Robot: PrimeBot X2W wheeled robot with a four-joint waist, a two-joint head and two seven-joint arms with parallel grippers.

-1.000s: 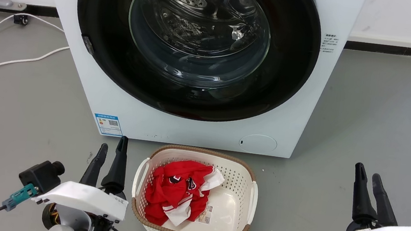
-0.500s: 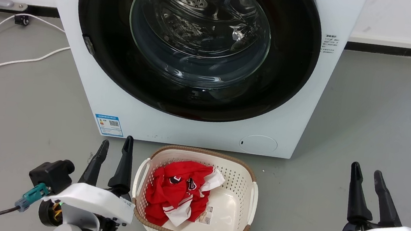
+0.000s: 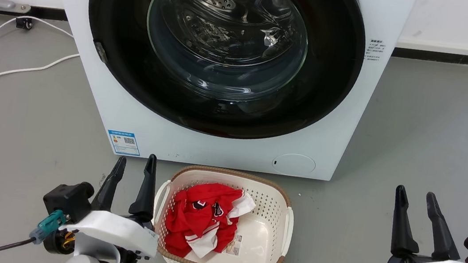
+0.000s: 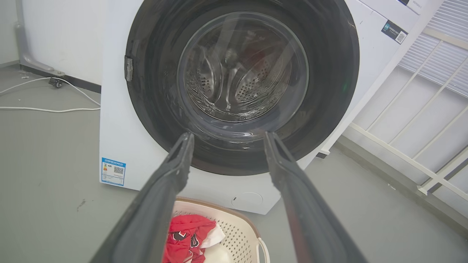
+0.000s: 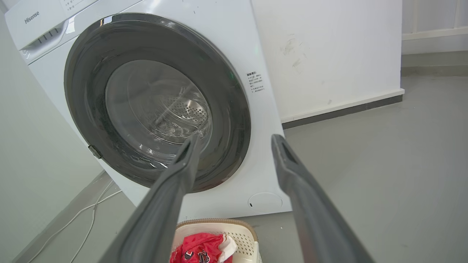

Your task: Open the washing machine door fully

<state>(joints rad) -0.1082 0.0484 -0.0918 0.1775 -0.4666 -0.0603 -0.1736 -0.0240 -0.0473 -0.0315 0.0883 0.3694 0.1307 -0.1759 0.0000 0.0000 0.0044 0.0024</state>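
Note:
The washing machine door point(image 3: 311, 83) is a large round glossy black disc with a clear glass window, lying flat against the white washing machine point(image 3: 137, 119). The same door point(image 4: 329, 73) fills the left wrist view and stands at the left of the right wrist view point(image 5: 87, 91). A small grey latch piece point(image 3: 101, 51) sits on its left rim. My left gripper point(image 3: 137, 161) is open near the floor at the lower left, in front of the machine. My right gripper point(image 3: 414, 194) is open at the lower right. Neither touches the door.
A white laundry basket point(image 3: 282, 209) with red and white clothes point(image 3: 201, 217) stands on the grey floor right before the machine, between my grippers. White cables point(image 3: 9, 70) trail over the floor at the left. A white slatted panel point(image 4: 431, 91) leans at the machine's right.
My left gripper has shifted right, closer to the basket, and its fingers are still wide open. My right gripper has shifted left with its fingers still wide open. The door has not moved.

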